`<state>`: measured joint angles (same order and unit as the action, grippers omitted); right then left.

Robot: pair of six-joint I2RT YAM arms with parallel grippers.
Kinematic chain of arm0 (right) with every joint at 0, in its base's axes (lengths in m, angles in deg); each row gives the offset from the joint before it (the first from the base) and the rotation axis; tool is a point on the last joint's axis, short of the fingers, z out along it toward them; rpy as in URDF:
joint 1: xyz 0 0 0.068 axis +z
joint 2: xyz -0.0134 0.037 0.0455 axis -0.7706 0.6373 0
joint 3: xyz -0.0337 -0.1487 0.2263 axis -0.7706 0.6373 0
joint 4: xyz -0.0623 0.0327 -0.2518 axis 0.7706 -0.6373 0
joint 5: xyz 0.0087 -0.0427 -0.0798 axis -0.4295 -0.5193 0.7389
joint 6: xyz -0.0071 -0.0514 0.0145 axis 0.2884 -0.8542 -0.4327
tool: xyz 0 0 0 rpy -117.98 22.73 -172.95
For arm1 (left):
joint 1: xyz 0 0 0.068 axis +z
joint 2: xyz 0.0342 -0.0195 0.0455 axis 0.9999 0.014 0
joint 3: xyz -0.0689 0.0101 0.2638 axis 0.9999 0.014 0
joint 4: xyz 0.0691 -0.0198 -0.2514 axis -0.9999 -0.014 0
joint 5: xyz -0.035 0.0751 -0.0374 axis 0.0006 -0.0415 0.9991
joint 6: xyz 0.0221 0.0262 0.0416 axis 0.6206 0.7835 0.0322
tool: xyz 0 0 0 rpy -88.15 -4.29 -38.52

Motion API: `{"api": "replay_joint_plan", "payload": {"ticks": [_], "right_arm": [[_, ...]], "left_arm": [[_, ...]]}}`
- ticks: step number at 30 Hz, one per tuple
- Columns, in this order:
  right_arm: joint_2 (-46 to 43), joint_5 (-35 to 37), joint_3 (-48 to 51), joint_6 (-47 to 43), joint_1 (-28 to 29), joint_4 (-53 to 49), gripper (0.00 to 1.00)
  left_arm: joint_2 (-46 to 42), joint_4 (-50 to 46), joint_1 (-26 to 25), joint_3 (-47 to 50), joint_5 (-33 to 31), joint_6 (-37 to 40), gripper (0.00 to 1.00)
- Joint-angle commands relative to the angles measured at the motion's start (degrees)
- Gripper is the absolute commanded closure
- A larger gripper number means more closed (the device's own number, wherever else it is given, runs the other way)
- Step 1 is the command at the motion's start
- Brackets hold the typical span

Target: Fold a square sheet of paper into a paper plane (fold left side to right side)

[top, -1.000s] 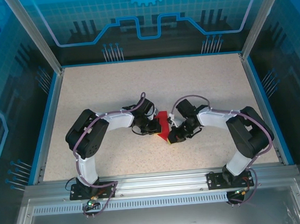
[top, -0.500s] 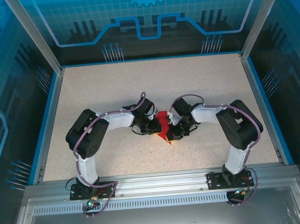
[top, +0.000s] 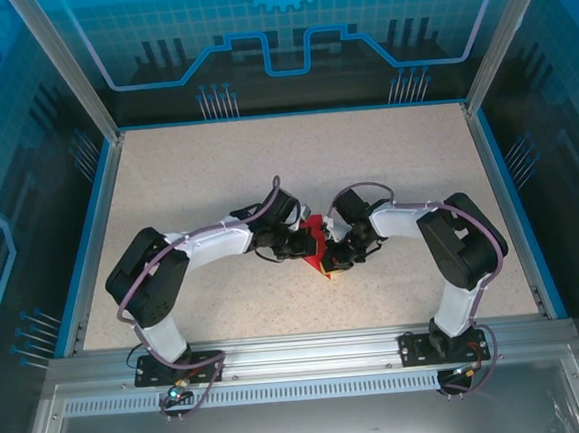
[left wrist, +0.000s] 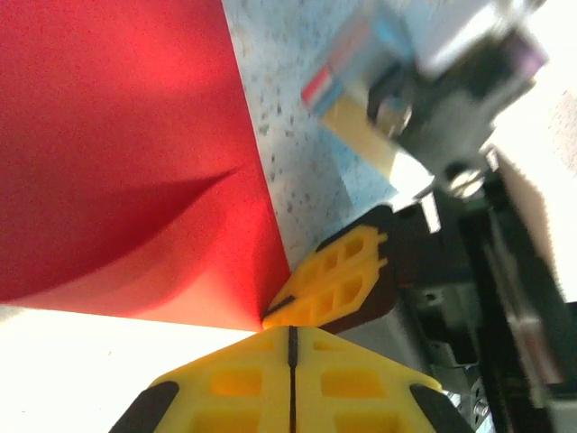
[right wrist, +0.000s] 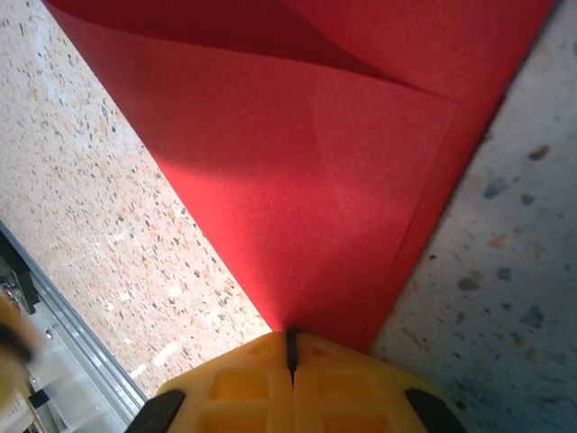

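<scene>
Your left gripper (left wrist: 290, 337) is shut on nothing above the square sheet of paper (right wrist: 315, 162), and your right gripper pinches it: from above, at its 4 o'clock.

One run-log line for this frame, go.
red paper: partly folded | left gripper: shut, empty, above it | right gripper: shut on it

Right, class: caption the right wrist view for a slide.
Right gripper shut on a corner of folded red paper, speckled table beneath.
</scene>
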<state>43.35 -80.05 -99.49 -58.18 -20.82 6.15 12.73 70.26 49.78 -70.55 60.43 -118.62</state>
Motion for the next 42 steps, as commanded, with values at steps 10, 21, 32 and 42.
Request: {"api": "replay_joint_plan", "payload": {"ticks": [10, 21, 32, 42], "right_arm": [[2.20, 6.63, 2.14, -0.85, -0.24, -2.51, 1.00], [2.64, 6.95, 1.76, -1.06, -0.01, -3.17, 1.00], [3.09, 6.94, 1.41, -1.23, 0.31, -3.70, 1.00], [3.24, 8.07, 1.37, -2.02, 0.56, -5.32, 1.00]], "left_arm": [[4.79, 3.59, -2.29, 2.12, 0.26, -1.29, 0.95], [6.02, 1.12, -2.10, 1.65, -2.58, 0.39, 0.97], [6.88, 0.08, -1.05, 0.55, -4.27, 1.99, 0.97], [7.89, -1.43, 1.84, 0.05, -6.57, 3.88, 0.97]]}}
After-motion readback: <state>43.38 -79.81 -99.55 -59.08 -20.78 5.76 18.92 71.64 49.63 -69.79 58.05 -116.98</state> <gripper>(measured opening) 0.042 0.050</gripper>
